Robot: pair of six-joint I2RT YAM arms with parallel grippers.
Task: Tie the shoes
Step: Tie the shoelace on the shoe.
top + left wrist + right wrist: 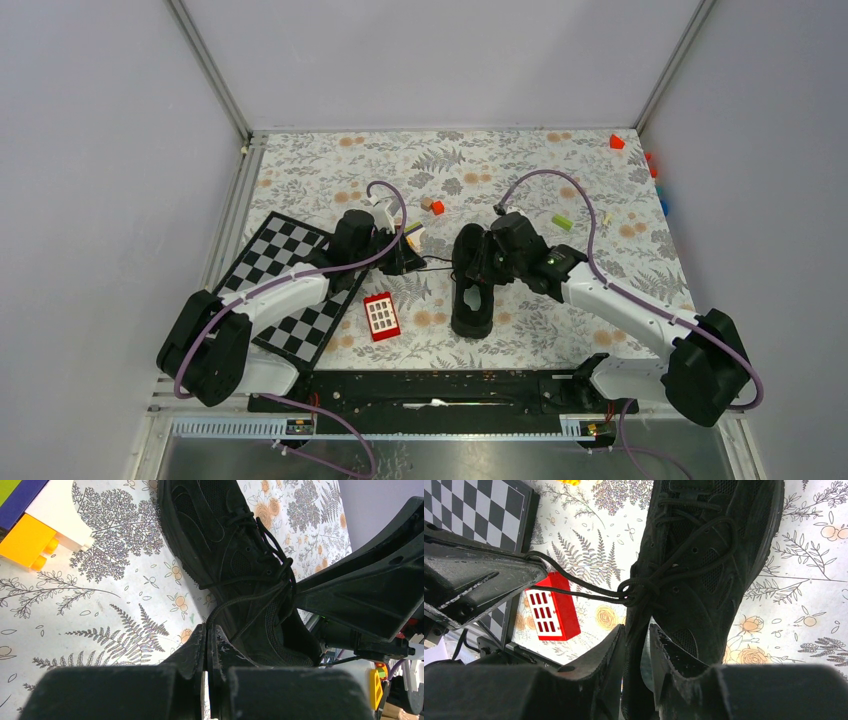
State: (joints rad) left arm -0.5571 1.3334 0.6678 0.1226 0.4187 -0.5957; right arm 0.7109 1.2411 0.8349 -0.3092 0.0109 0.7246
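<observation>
The black shoe [472,300] lies mid-table with its toe toward the far side; it also fills the left wrist view [235,555] and the right wrist view [704,555]. My left gripper [415,262] sits just left of the shoe, shut [207,630] on a thin black lace [574,587]. The lace runs taut from it to a knot over the shoe's tongue. My right gripper [638,632] is part open above the shoe, near the knot. From above, the right gripper [480,262] hides part of the shoe's middle.
A chessboard [290,290] lies under the left arm. A red block with a white grid [381,316] sits between the board and the shoe. White, yellow and blue blocks [30,535] lie beside the left gripper. Small coloured blocks [562,221] are scattered farther back.
</observation>
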